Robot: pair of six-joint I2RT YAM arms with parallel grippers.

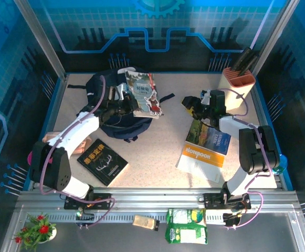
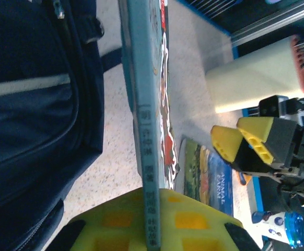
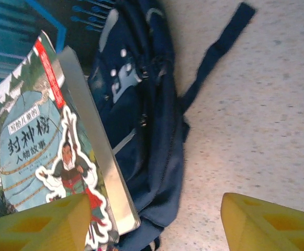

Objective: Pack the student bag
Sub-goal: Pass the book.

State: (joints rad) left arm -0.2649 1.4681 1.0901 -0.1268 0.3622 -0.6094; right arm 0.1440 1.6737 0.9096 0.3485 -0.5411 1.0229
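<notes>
The student bag [image 1: 110, 107], dark navy with black straps, lies at the table's back left. My left gripper [image 1: 133, 107] is shut on an illustrated book [image 1: 144, 93] and holds it above the bag's right side. In the left wrist view the yellow jaws [image 2: 152, 201] clamp the book's teal spine [image 2: 147, 120], with the bag [image 2: 31, 120] to the left. My right gripper [image 1: 190, 104] stands open to the right of the book, holding nothing. In the right wrist view its gripper [image 3: 152, 225] spreads wide, facing the book's cover [image 3: 42, 157] and the bag [image 3: 146, 120].
A black book [image 1: 102, 161] lies front left. An Animal Farm book [image 1: 209, 136] rests on an orange-and-white notebook [image 1: 202, 157] at the right. A pen holder [image 1: 239, 79] stands back right. A green snack bag [image 1: 186, 226] sits on the front rail.
</notes>
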